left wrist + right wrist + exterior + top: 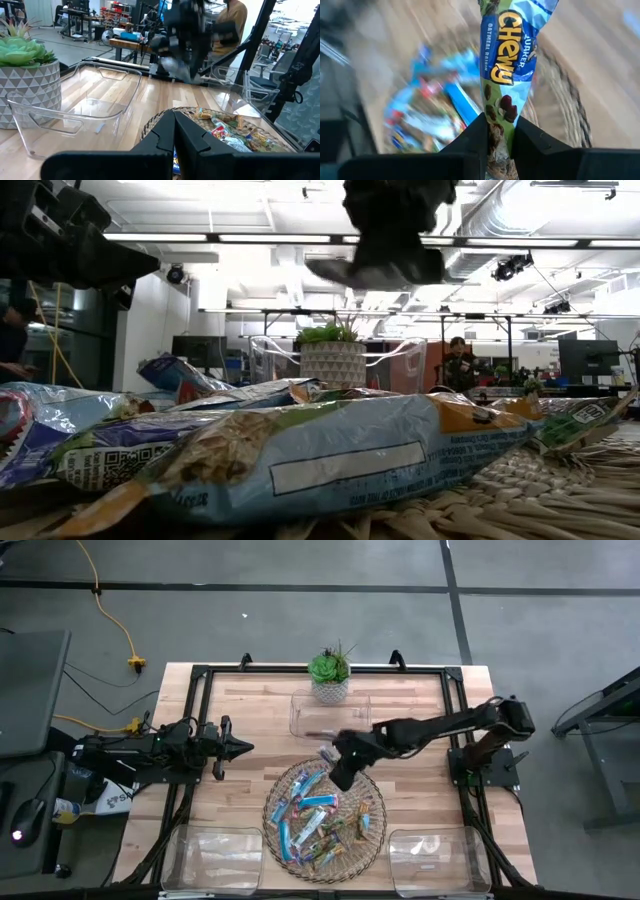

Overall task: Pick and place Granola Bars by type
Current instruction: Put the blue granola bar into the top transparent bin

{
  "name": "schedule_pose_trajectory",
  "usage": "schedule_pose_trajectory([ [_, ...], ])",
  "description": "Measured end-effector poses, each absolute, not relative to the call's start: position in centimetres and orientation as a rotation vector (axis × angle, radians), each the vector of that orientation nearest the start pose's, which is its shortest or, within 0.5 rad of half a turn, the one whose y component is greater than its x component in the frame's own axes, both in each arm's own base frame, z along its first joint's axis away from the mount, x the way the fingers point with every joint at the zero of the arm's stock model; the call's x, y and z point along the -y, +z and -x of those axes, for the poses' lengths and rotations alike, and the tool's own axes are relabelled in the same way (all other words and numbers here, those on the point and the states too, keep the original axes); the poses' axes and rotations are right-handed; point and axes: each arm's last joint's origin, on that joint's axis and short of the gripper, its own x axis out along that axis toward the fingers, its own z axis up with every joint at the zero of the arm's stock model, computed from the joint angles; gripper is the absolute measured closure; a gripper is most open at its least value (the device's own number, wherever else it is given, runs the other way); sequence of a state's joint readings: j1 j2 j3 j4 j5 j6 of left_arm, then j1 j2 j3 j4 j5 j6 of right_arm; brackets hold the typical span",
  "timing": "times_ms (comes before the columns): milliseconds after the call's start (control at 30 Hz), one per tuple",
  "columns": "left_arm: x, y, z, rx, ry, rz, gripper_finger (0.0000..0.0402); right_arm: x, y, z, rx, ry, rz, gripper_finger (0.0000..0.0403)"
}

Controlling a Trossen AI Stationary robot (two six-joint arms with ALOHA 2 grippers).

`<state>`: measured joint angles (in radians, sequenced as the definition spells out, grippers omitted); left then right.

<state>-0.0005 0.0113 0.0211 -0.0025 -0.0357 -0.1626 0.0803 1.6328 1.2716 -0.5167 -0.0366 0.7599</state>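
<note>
Several granola bars (312,812) in blue, silvery-blue and tan-green wrappers lie heaped in a round wicker tray (372,836); they fill the foreground of the low view (330,460). My right gripper (500,127) hovers over the tray's far edge (338,766), shut on a blue-green "Chewy" bar (507,45). My left gripper (238,748) is shut and waits above the table, left of the tray; its closed fingers (174,131) point toward the tray. My right gripper pinches the blue-green bar by one end (499,107) between its two fingers (476,134). The bar's length runs straight out past the fingertips, along them. The bar is lifted clear, above the tray's far edge (327,753).
A clear bin (330,712) stands at the far middle of the table beside a potted succulent (330,672). Two more clear bins sit at the near edge, one left (215,858) and one right (440,860) of the tray. A person (460,365) is in the room behind.
</note>
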Motion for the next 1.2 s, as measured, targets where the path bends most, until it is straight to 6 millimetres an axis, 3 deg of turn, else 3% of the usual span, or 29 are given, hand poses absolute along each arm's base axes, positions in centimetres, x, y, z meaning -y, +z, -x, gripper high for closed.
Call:
schedule_pose_trajectory([
  [233, -0.1, 17.0, -9.7, 0.01, 0.035, 0.163, 0.0401, -0.8, 30.5, -34.6, -0.584, -0.149, -0.659, 0.0344],
  [500, -0.1, 17.0, -9.7, 0.01, 0.035, 0.163, 0.0401, 2.7, 33.6, -34.4, -0.369, -0.103, -0.562, 0.0344],
  [800, -0.1, 17.0, -9.7, 0.01, 0.034, 0.162, 0.0401, 5.7, 38.2, -33.9, -0.314, -0.083, -0.35, 0.0344],
  [1200, -0.1, 16.9, -9.7, 0.01, 0.034, 0.162, 0.0401, 9.7, 45.4, -30.3, -0.315, -0.18, -0.159, 0.0344],
])
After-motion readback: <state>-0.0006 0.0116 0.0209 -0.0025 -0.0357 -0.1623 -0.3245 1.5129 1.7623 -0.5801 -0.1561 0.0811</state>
